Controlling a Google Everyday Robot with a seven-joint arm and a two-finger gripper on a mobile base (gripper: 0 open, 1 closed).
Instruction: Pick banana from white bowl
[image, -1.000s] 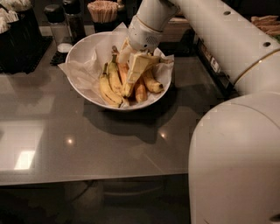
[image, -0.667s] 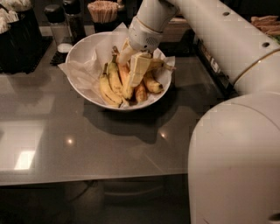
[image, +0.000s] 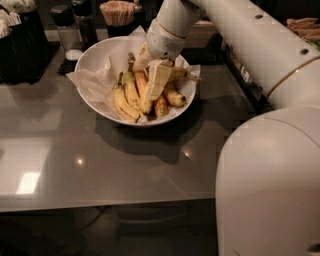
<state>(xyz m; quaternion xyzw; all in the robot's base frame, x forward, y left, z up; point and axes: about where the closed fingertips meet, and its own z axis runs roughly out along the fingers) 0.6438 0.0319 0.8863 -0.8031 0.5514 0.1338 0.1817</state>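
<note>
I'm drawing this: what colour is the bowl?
The bowl is white, camera view; the gripper hangs over it.

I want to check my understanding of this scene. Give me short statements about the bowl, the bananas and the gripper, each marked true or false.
1. The white bowl stands on the grey table. True.
2. The gripper hangs over bare table, away from the bowl. False: it is down inside the bowl, among the bananas.
3. White paper lines the bowl. True.
4. The bowl holds one banana only. False: it holds several.
5. Wooden sticks stand in a holder behind the bowl. True.
</note>
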